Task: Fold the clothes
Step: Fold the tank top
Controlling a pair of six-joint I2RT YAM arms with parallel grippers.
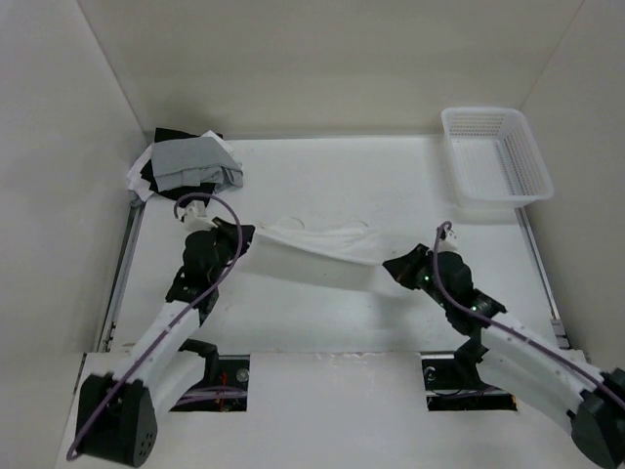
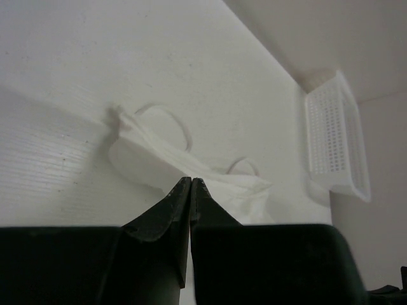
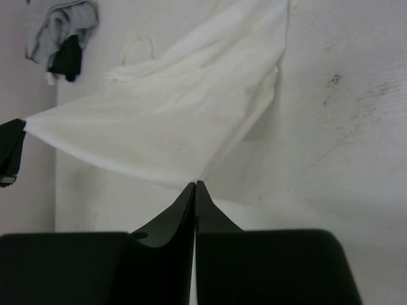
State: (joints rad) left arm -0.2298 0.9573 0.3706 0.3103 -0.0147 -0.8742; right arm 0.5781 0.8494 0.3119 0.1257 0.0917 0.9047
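Fold not yet made: the white garment [image 1: 312, 256] is stretched between the two grippers, with its straps resting on the table [image 1: 332, 181] beyond them. The left gripper [image 1: 241, 237] and right gripper [image 1: 395, 266] each pinch one edge (jaws pressed together). The clothes heap [image 1: 190, 164] beyond the left gripper and the basket [image 1: 454, 161] beyond the right do not appear to obstruct.

One white garment [image 1: 322, 259], one clothes heap [image 1: 190, 161], one basket [image 1: 488, 203], two tools: left tool [image 2: 191, 180], right tool [image 3: 195, 184].

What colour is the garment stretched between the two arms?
Plain white garment, no pattern; shows best in the right wrist view.
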